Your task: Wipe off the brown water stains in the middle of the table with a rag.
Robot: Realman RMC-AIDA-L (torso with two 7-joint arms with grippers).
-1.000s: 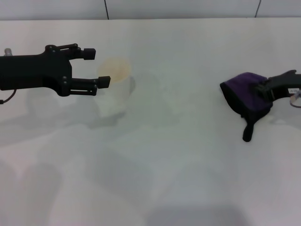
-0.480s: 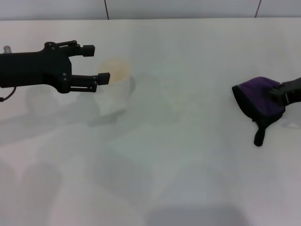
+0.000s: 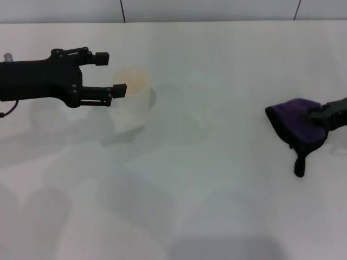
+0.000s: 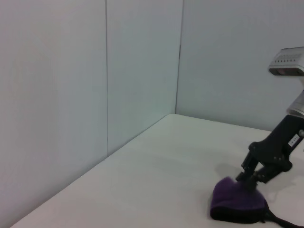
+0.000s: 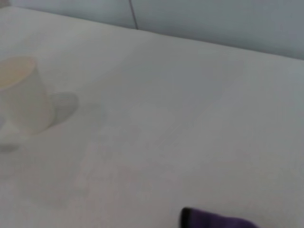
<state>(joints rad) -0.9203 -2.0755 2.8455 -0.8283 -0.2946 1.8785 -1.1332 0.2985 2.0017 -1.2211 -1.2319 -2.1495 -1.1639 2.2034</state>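
The dark purple rag (image 3: 294, 123) rests on the white table (image 3: 190, 195) at the far right, its black tail (image 3: 300, 164) trailing toward me. My right gripper (image 3: 319, 115) is shut on the rag's right side; the left wrist view shows that gripper (image 4: 251, 179) pinching the top of the rag (image 4: 236, 205). The right wrist view catches only an edge of the rag (image 5: 213, 221). My left gripper (image 3: 111, 71) hovers open at the left, just beside a white paper cup (image 3: 133, 103). No brown water stains show on the table in any view.
The paper cup (image 5: 21, 97) stands upright left of the table's middle, tan-tinted inside. A grey panelled wall (image 4: 95, 85) runs along the table's far edge.
My right gripper has dragged the rag to the right and a little nearer to me. The left gripper held still beside the cup.
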